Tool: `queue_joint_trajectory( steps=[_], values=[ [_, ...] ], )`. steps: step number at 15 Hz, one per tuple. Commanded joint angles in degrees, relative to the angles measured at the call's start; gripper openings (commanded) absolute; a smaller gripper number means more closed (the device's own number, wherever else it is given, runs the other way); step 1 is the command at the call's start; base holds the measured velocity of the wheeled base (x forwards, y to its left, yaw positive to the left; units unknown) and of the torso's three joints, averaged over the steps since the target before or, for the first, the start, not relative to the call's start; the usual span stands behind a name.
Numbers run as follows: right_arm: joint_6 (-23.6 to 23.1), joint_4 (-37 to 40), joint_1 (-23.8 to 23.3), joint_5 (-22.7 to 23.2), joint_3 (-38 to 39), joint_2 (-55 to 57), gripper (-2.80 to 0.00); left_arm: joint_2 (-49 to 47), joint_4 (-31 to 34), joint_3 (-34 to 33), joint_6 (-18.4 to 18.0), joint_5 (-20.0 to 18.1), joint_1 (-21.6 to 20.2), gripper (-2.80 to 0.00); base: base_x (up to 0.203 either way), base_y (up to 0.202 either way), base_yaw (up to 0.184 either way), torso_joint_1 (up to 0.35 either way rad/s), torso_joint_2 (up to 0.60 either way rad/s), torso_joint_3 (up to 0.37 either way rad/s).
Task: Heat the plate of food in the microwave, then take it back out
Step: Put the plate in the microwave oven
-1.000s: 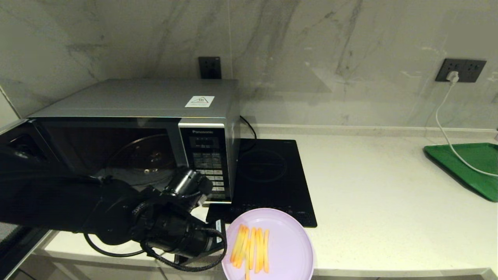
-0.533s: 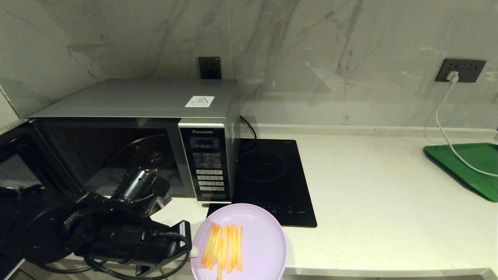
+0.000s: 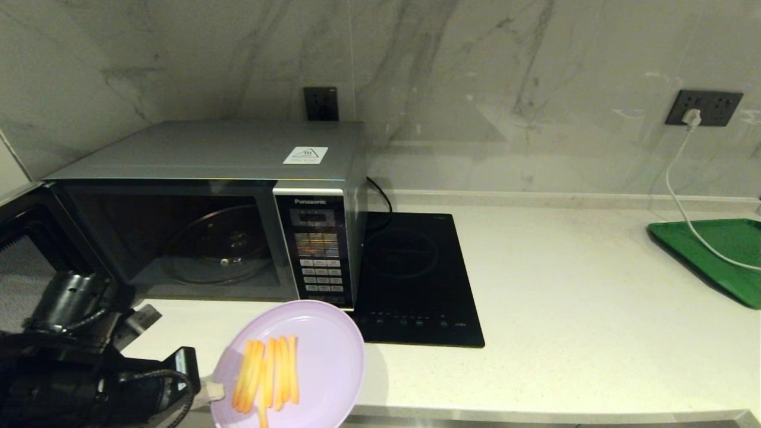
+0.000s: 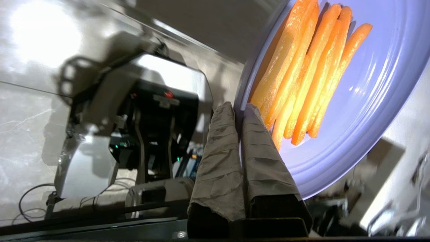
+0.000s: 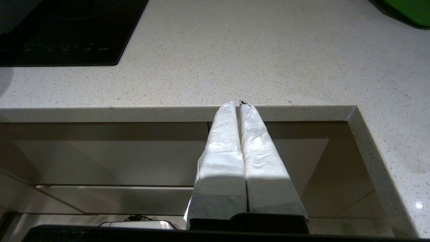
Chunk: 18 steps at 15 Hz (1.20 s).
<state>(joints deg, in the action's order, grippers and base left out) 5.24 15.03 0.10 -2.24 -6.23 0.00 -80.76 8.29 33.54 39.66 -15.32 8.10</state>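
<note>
The pale lilac plate [image 3: 327,339] with several orange-yellow fries [image 3: 267,374] hangs tilted over the counter's front edge, in front of the microwave [image 3: 208,151]. My left gripper [image 3: 214,391] is shut on the plate's left rim. In the left wrist view the gripper [image 4: 239,108] pinches the rim of the plate [image 4: 369,84] right beside the fries [image 4: 302,77]. The microwave door [image 3: 24,249] is swung open to the left, and the glass turntable [image 3: 217,246] inside is bare. My right gripper [image 5: 239,103] is shut on nothing, low in front of the counter edge, out of the head view.
A flat black induction cooktop [image 3: 410,279] lies right of the microwave. A green tray [image 3: 713,255] sits at the far right, with a white cable [image 3: 678,196] running across it from a wall socket. The pale counter [image 3: 565,285] stretches between cooktop and tray.
My left arm has carried the plate leftward, from in front of the cooktop to in front of the microwave. The plate is more tilted now. The arm no longer covers the microwave opening.
</note>
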Motion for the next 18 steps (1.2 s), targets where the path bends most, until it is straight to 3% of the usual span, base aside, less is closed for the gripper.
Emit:
queue_joint_trajectory(
  steps=[1, 4, 6, 9, 12, 16, 18],
  values=[
    [0.1, 0.1, 0.0, 0.0, 0.0, 0.1, -2.8, 3.0, 1.0, -1.0, -3.4, -0.9, -11.3, -2.8, 0.0, 0.0, 0.0, 0.0, 0.0, 0.0],
    [0.0, 0.1, 0.0, 0.0, 0.0, 0.0, -2.8, 4.1, 2.7, -1.1, -10.1, -3.9, -26.1, -2.8, 0.0, 0.0, 0.0, 0.0, 0.0, 0.0],
    [0.0, 0.1, 0.0, 0.0, 0.0, 0.0, -2.8, 3.4, 4.0, -0.4, -13.1, -6.6, -33.7, -2.8, 0.0, 0.0, 0.0, 0.0, 0.0, 0.0],
    [0.0, 0.1, 0.0, 0.0, 0.0, 0.0, -2.8, -2.9, 4.5, 2.9, -12.8, -9.2, -37.7, -2.8, 0.0, 0.0, 0.0, 0.0, 0.0, 0.0],
    [0.0, 0.1, 0.0, 0.0, 0.0, 0.0, -2.8, -8.5, 4.2, 8.1, -1.3, -9.4, -36.4, -2.8, 0.0, 0.0, 0.0, 0.0, 0.0, 0.0],
    [0.1, 0.1, 0.0, 0.0, 0.0, 0.0, -2.8, -11.2, 4.2, 13.8, 9.1, -9.3, -33.4, -2.8, 0.0, 0.0, 0.0, 0.0, 0.0, 0.0],
    [0.0, 0.1, 0.0, 0.0, 0.0, 0.1, -2.8, -11.5, 4.3, 16.4, 14.7, -9.1, -29.9, -2.8, 0.0, 0.0, 0.0, 0.0, 0.0, 0.0]
  ],
)
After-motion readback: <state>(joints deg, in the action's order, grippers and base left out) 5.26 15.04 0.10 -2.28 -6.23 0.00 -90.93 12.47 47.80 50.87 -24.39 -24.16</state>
